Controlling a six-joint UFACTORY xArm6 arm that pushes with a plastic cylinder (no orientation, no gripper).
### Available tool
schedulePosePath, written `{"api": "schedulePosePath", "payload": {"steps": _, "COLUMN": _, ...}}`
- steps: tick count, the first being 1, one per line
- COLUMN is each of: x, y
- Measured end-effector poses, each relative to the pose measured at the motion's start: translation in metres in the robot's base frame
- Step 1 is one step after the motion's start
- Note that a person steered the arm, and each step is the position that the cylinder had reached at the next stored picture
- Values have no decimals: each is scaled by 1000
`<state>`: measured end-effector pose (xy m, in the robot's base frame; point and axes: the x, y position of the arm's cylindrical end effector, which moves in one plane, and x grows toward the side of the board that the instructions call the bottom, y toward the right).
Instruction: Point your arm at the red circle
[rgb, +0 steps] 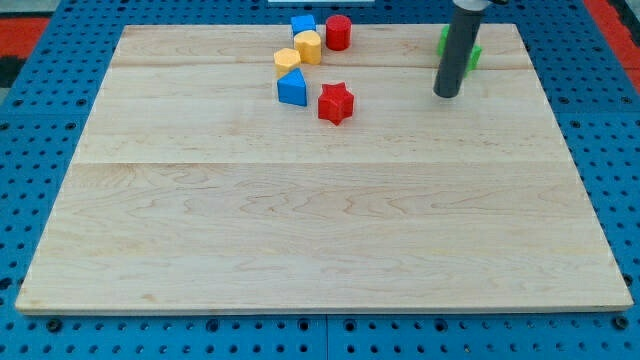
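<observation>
The red circle (338, 32), a short red cylinder, stands near the view's top edge of the wooden board (320, 220), just right of a yellow block (308, 46). My tip (446, 94) rests on the board well to the right of the red circle and a little lower in the view. The dark rod rises from it to the view's top. The tip touches no block.
A blue block (302, 23) sits at the top left of the yellow one. A second yellow block (287, 60), a blue block (292, 89) and a red star (336, 103) lie below. A green block (472, 52) is partly hidden behind the rod.
</observation>
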<state>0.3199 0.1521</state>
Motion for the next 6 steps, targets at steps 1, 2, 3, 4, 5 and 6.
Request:
{"api": "schedulePosePath", "payload": {"steps": 1, "x": -23, "y": -24}}
{"api": "schedulePosePath", "payload": {"steps": 2, "x": -23, "y": -59}}
{"api": "schedulePosePath", "payload": {"steps": 3, "x": -31, "y": -84}}
{"api": "schedulePosePath", "payload": {"steps": 4, "x": -50, "y": -87}}
{"api": "schedulePosePath", "payload": {"steps": 5, "x": -70, "y": -88}}
{"api": "schedulePosePath", "payload": {"steps": 6, "x": -85, "y": -104}}
